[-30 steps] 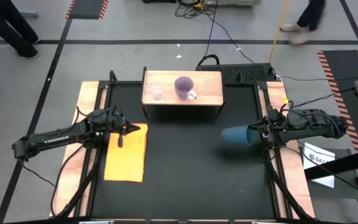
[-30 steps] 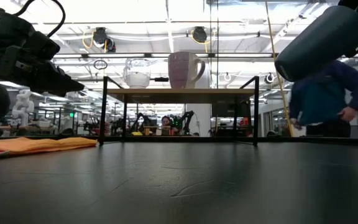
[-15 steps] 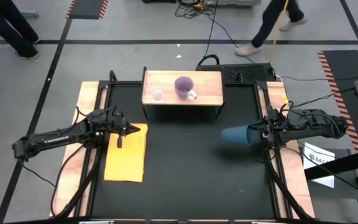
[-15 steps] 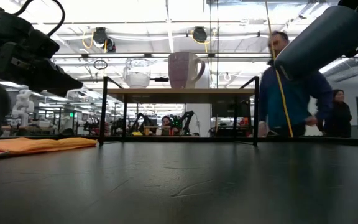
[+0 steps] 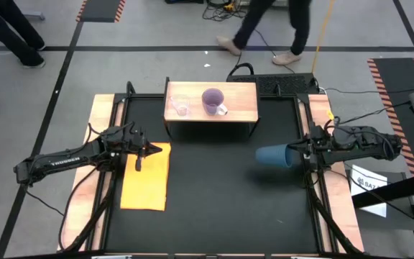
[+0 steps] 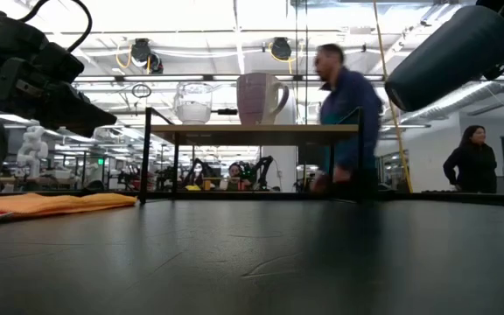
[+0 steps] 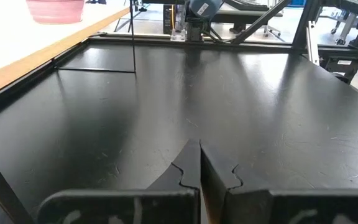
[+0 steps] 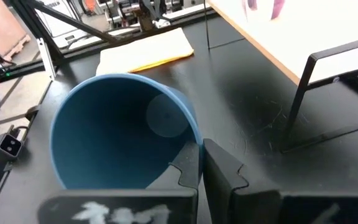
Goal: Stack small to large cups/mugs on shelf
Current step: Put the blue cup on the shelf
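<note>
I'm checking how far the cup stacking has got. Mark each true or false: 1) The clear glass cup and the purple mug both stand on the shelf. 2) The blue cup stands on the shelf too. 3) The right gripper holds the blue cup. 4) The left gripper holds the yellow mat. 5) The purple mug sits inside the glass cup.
1) True: the clear glass cup and the purple mug stand on the shelf.
2) False: the blue cup is tilted in the air above the black table.
3) True: the right gripper has its jaws shut on its rim.
4) False: the left gripper is shut and empty above the yellow mat.
5) False: they stand side by side.
</note>
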Robot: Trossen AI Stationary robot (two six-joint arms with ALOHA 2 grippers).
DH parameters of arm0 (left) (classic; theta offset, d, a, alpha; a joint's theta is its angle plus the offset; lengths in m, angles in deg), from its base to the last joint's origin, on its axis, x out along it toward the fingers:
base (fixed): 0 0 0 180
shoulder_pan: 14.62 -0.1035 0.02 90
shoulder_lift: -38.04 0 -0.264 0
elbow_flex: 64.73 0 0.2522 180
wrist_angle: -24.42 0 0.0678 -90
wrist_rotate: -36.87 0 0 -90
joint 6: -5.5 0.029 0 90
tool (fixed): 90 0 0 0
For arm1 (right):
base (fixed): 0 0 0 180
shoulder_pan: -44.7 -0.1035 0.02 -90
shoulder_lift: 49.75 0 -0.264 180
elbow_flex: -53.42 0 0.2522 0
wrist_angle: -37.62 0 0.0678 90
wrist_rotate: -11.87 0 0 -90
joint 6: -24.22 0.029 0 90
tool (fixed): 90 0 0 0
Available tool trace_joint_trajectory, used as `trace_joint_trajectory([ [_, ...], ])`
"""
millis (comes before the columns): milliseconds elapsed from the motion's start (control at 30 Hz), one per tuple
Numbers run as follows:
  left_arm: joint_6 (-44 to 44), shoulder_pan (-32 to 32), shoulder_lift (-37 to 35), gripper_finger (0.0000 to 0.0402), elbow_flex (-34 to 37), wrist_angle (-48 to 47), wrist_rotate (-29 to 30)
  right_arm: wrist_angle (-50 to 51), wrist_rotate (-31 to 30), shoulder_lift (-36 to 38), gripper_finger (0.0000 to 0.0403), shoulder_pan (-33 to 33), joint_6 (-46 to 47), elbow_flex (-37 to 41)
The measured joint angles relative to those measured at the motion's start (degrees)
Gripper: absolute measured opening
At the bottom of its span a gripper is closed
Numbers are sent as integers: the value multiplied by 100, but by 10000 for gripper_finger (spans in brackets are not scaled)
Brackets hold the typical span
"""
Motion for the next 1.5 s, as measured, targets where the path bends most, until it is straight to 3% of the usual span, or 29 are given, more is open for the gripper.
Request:
trace_joint_trajectory([
  [367, -158, 0, -1, 1, 1, 551, -24, -1342, -15, -58, 0, -1, -857, -138],
  [600, -166, 0, 1, 1, 1, 675, -22, -2063, -317, -662, 0, 0, -1588, -475],
  [1033, 0, 0, 1, 1, 1, 784, -24, -1826, -1086, -2670, 0, 7, -2059, -2806],
  [1267, 138, 0, 1, 1, 1, 780, -26, -1782, -1514, -2959, 0, 343, -2412, -3389],
  [1500, 133, 0, 1, 1, 1, 775, -31, -1625, -1508, -3097, 0, 894, -2527, -3632],
])
